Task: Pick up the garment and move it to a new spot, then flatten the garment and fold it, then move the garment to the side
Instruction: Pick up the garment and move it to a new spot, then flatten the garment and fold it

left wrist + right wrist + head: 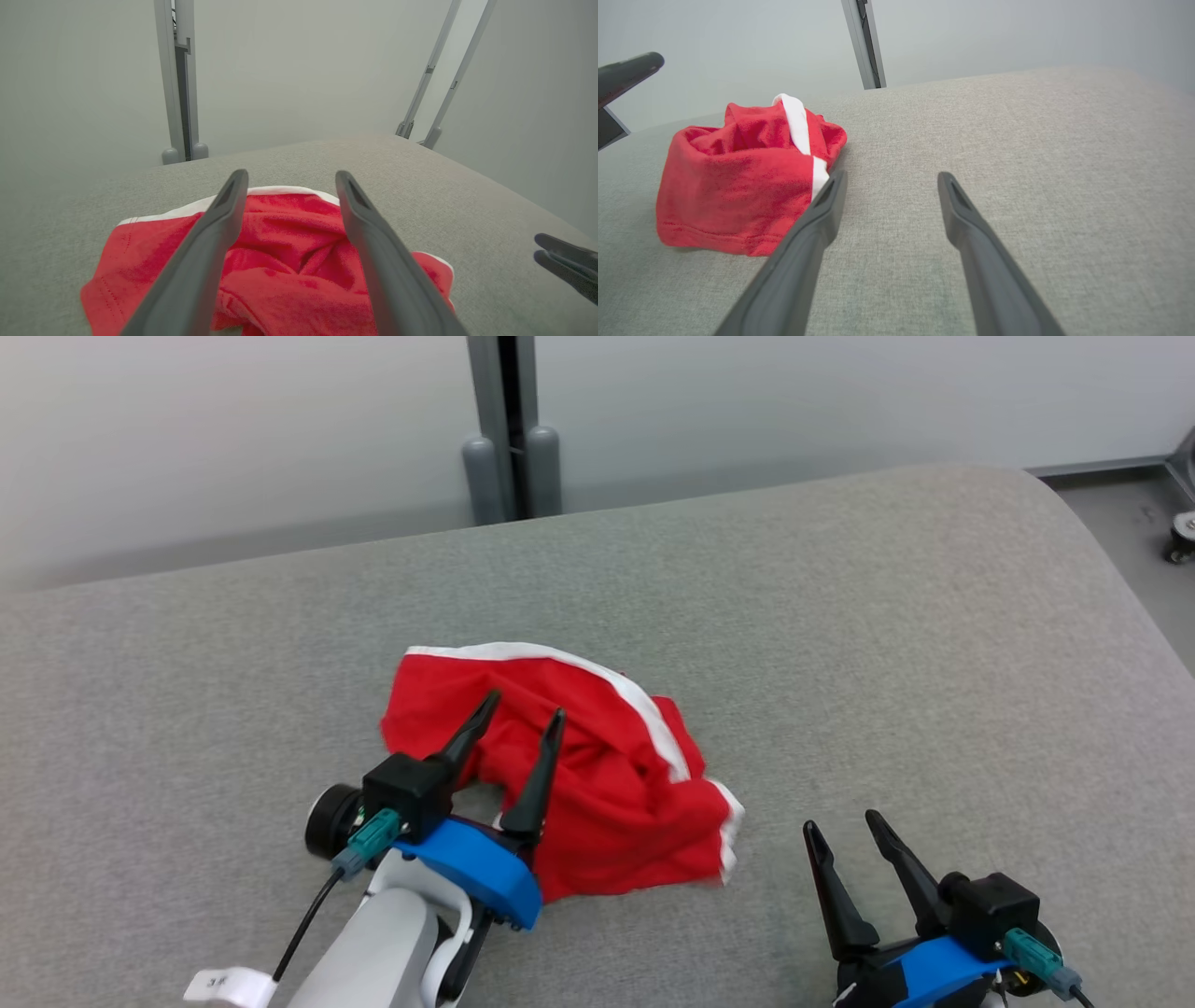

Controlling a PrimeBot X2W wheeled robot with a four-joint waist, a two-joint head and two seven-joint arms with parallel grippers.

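Note:
The garment (607, 784) is red with white trim and lies crumpled in a heap on the grey padded table (840, 644). My left gripper (523, 707) hovers over the heap's near left part, open, with nothing between its fingers. From the left wrist the red garment (289, 261) shows below and between the two spread fingers. My right gripper (843, 824) stands open to the right of the heap, apart from it. Seen from the right wrist, the garment (738, 186) sits left of my right gripper (892, 175), whose left finger (822, 210) passes close by the white hem.
The grey table's rounded far right corner (1055, 495) drops to the floor. A grey post (509, 429) stands against the pale wall behind the table. In the left wrist view the right gripper's fingers (565, 261) show at the right edge.

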